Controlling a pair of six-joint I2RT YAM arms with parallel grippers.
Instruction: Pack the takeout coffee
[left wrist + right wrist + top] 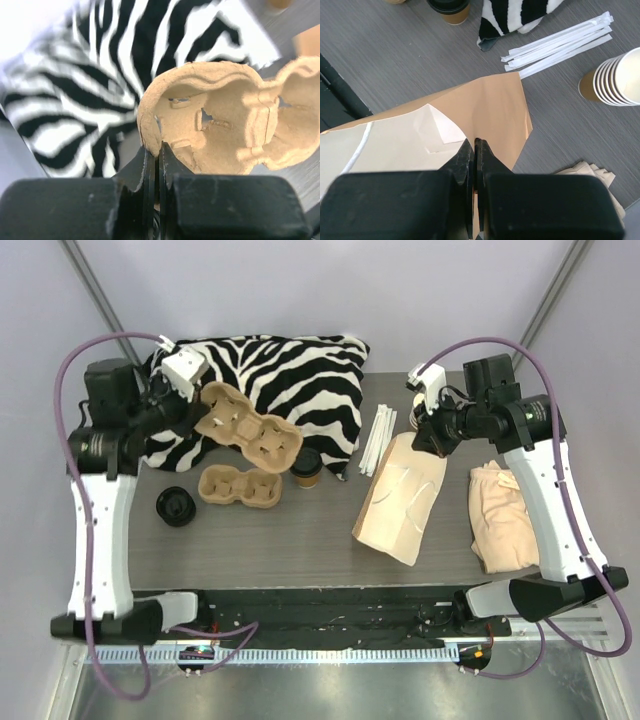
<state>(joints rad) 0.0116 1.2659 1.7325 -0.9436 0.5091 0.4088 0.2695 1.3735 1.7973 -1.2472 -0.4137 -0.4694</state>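
Between the two arms, near the middle of the surface [300, 540], the takeout coffee [306, 468] stands upright with its black lid on, just right of a cup carrier [240, 486] lying flat, at the corner of the zebra cushion [290, 370]; the left tool [196, 420] is closed on the rim of a second carrier [248, 428], pinching one end wall, as the left wrist view shows; this carrier's long axis runs from the tool down and to the right, so its free end lies just up and left of the cup in the overhead view; whether it overhangs the lid, or how high it hangs, I cannot tell; the right tool [432, 440] is closed on the far edge of the paper bag [402, 498], which hangs at a slant off the table to the cup's right; neither arm is clearly nearer; whether the bag's mouth is parted cannot be made out; the right wrist view cuts the cup off at its top edge.
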